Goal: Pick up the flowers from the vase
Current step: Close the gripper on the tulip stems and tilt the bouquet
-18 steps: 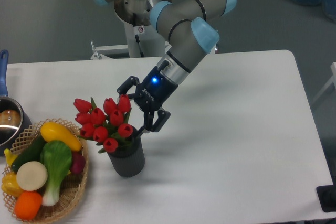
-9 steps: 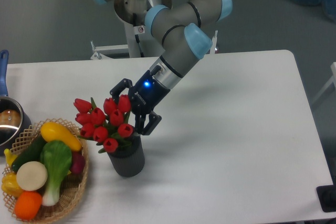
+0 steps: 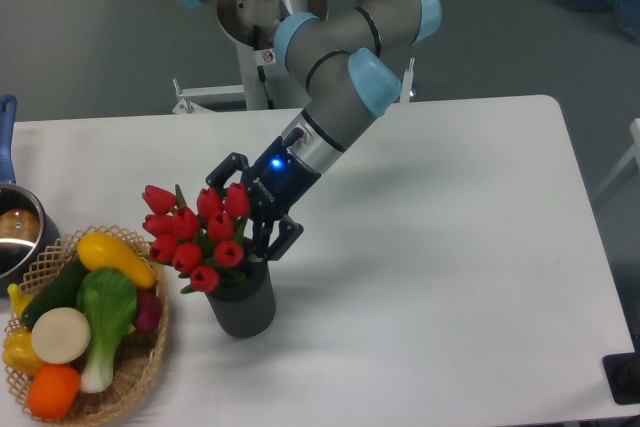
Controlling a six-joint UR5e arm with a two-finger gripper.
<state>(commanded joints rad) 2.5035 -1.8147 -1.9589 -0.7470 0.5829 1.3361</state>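
Contact looks close: the black two-finger gripper (image 3: 243,215) has slid left against the red tulip bunch (image 3: 196,233), nudging it. Its jaws stand spread around the stems above the dark grey ribbed vase (image 3: 242,305); closing seems next.

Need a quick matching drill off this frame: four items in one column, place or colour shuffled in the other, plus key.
Items:
1. flowers
2. vase
3. wicker basket
4. metal pot

Descriptions:
A. at the left edge of the table, only partly in frame, blue handle
B. dark grey, standing on the table below the gripper
C. red buds, stems down in the dark container
D. bottom-left corner, filled with toy vegetables

Pairs: 1-C, 2-B, 3-D, 4-A
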